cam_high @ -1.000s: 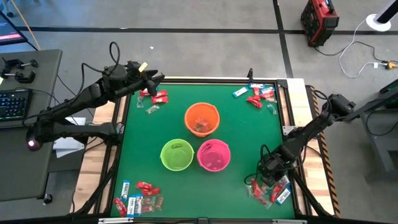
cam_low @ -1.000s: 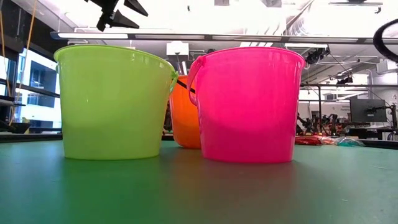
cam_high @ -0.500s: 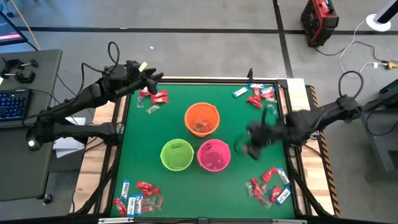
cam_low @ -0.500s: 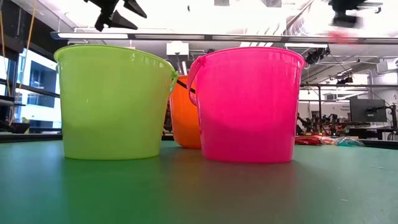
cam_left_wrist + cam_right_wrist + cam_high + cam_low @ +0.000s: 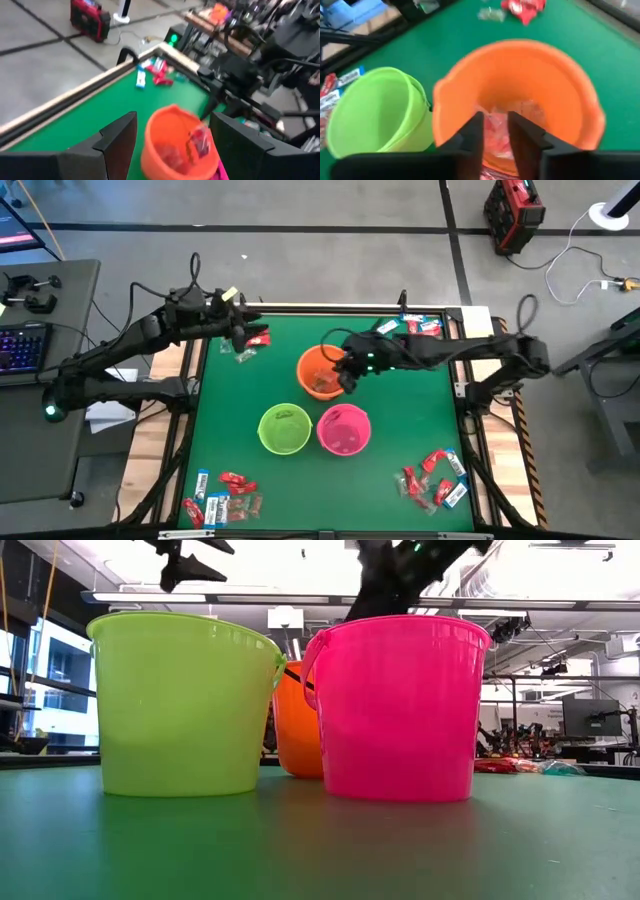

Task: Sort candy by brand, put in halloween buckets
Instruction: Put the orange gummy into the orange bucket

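1. The right gripper [image 5: 347,370] hangs right over the orange bucket [image 5: 312,360]. The open mouth lies straight below the fingers, so the drop ought to need no sideways travel.
2. In the right wrist view the two dark fingers [image 5: 470,136] stand close together, a narrow gap between them. Red wrapper [image 5: 496,131] shows in that gap, but whether it is pinched or simply lying in the orange bucket beneath, I cannot tell.
3. Down in the bucket, red candies [image 5: 520,112] are already piled on the floor of it, directly under the fingertips.
4. The green bucket [image 5: 375,115] sits just beside the orange one, off to one side of the right gripper; the pink bucket [image 5: 344,429] is on the near side of the orange one.
5. The left gripper [image 5: 246,330] is the farther arm from the buckets, poised over the small candy pile [image 5: 250,340] at the table's far left corner. Its fingers [image 5: 117,137] are spread wide with nothing between them.
6. More candy lies well away from the right gripper: a heap [image 5: 432,478] at the near right corner, another [image 5: 222,498] at the near left.
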`<state>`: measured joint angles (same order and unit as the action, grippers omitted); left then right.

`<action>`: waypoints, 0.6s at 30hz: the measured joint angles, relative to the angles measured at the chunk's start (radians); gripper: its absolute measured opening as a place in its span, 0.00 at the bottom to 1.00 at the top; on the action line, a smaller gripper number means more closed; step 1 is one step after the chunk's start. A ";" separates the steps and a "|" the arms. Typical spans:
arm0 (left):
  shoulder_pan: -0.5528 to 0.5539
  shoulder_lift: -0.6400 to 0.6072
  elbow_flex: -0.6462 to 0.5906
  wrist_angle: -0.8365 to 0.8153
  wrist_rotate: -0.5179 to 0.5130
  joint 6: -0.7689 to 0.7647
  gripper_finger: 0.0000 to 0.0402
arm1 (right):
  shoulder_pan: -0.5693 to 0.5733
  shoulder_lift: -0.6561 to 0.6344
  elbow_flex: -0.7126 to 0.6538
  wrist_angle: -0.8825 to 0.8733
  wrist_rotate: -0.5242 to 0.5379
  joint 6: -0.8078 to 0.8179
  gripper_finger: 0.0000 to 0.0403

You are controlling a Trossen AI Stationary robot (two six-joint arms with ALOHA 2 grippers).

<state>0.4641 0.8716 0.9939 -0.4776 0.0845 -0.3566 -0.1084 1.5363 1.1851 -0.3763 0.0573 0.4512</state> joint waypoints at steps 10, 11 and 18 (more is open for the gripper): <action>-0.001 -0.034 0.000 -0.113 0.036 0.078 0.60 | -0.065 0.008 -0.001 0.034 -0.016 0.135 0.62; -0.002 -0.031 0.000 -0.113 0.080 0.072 0.60 | -0.073 -0.011 -0.001 0.040 -0.022 0.134 0.64; -0.260 0.005 0.000 -0.507 0.403 -0.037 0.60 | -0.122 -0.164 -0.001 -0.052 -0.024 0.030 0.65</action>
<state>0.2037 0.8765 0.9936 -0.9848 0.4880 -0.3934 -0.2309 1.3727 1.1843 -0.4282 0.0331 0.4812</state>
